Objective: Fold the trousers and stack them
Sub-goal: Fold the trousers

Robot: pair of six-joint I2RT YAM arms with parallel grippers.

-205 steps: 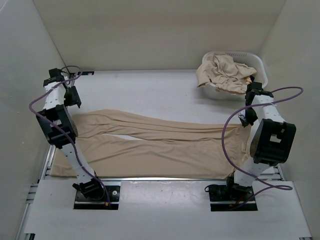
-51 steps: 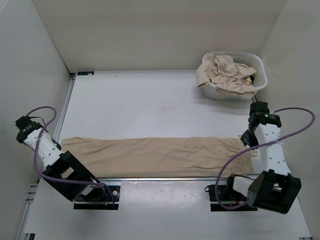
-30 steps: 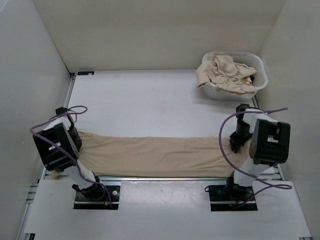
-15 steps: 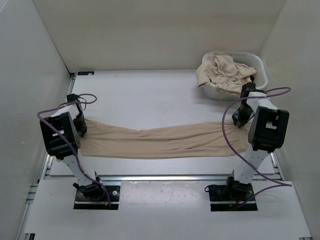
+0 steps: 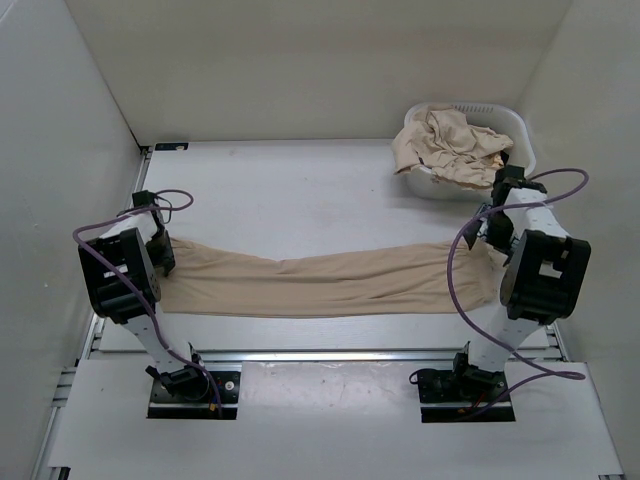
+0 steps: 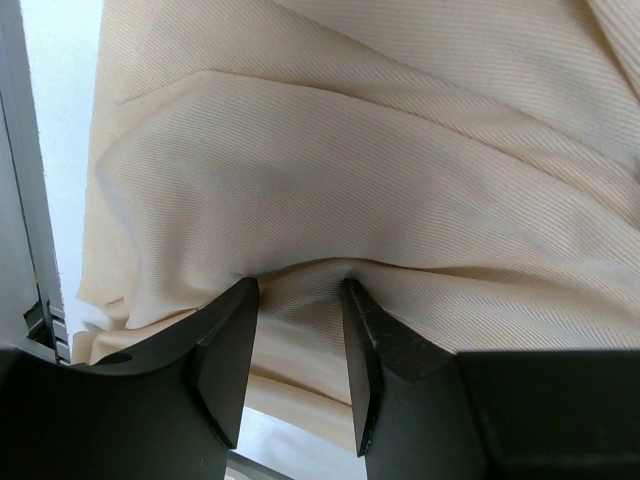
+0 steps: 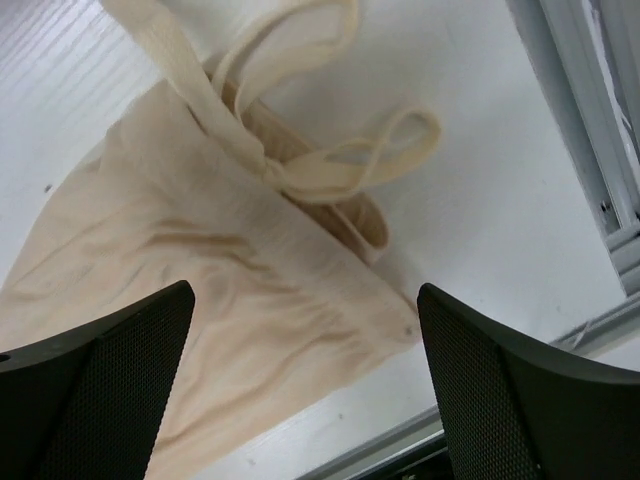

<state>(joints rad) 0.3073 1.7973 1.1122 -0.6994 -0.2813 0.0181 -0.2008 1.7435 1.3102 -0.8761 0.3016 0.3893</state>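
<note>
Long tan soft-fabric trousers lie halved lengthwise, nearer me than the white slotted plastic basket; crosswise folds and stacking remain. My left gripper rests part open on their end far from the basket; my right gripper gapes empty.

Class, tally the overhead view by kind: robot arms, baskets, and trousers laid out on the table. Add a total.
Robot arms: 2 (left arm, right arm)
White basket: 1
Trousers laid out on the table: 1
Total: 4
The cloth heaped in the basket is not counted.
</note>
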